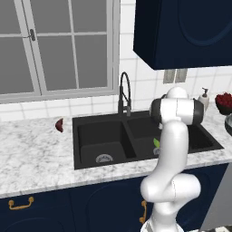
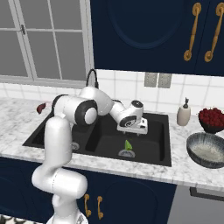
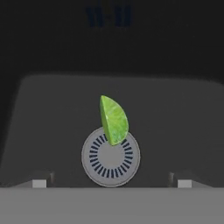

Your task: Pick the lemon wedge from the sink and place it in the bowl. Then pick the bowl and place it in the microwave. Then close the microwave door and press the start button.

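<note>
Arm hides most of the lemon wedge (fingers spread).

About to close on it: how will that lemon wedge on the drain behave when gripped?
The lemon wedge stands on edge over the round drain, so a nudge will probably tip it. Its curved rind looks smooth, perhaps slippery. It looks tiny beside the open gripper, so likely very light.

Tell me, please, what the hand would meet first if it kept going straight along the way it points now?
Most likely the lemon wedge: in the hand view it stands on edge over the round drain of the sink, almost centred ahead of the open hand. Depth is hard to judge, so the fingertips may straddle it and reach the basin floor.
</note>
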